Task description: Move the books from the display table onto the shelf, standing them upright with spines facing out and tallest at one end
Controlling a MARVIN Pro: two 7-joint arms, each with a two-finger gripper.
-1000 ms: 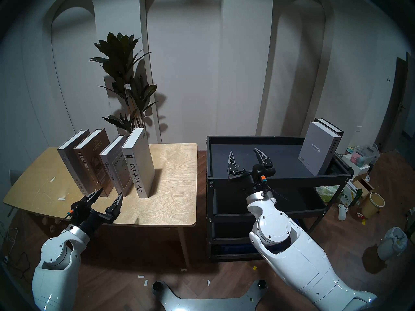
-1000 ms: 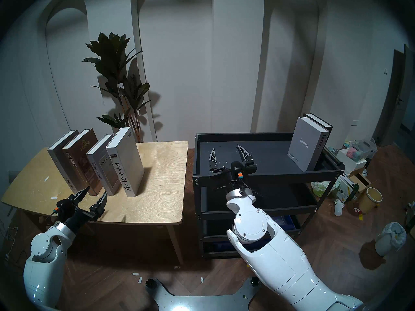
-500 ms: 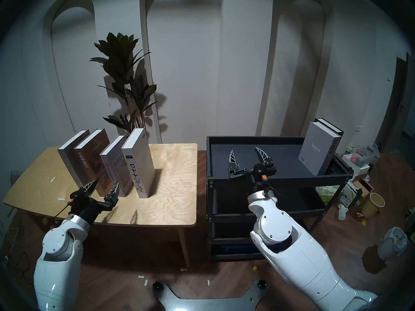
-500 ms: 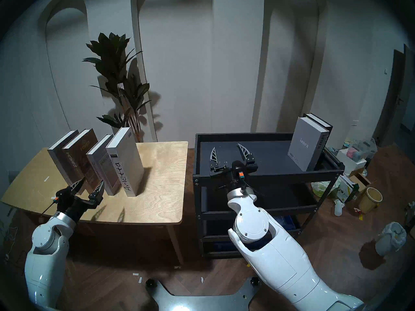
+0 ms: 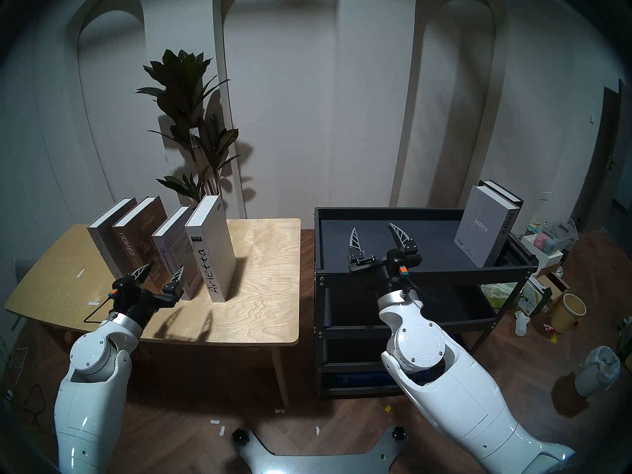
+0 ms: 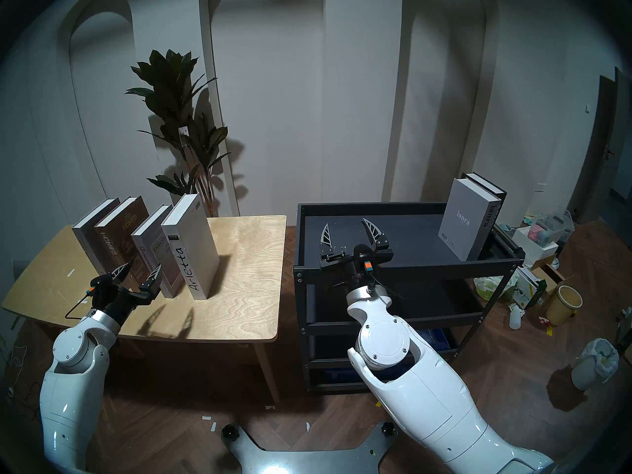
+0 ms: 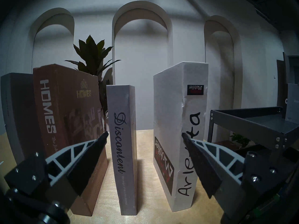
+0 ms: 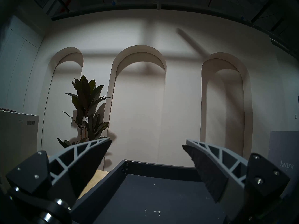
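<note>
On the bench [image 5: 260, 312], four books stand spine-out; left tool [image 7: 145, 134], fingers apart, lines up on the "Discontent" book [image 7: 123, 154] for a side pinch. Right tool [image 5: 380, 239], also apart and empty, hovers over the shelf [image 5: 424, 273], where the "ianra" book [image 5: 480, 225] and one more stand.

black book [image 5: 509, 196] mostly hidden behind ianra book [image 5: 478, 223]

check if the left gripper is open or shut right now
Open: the left gripper shows its fingers spread wide, framing the Discontent book's spine without touching it.

Staged showroom — arched wall niches [image 5: 277, 97], potted plant [image 5: 191, 121]
</note>
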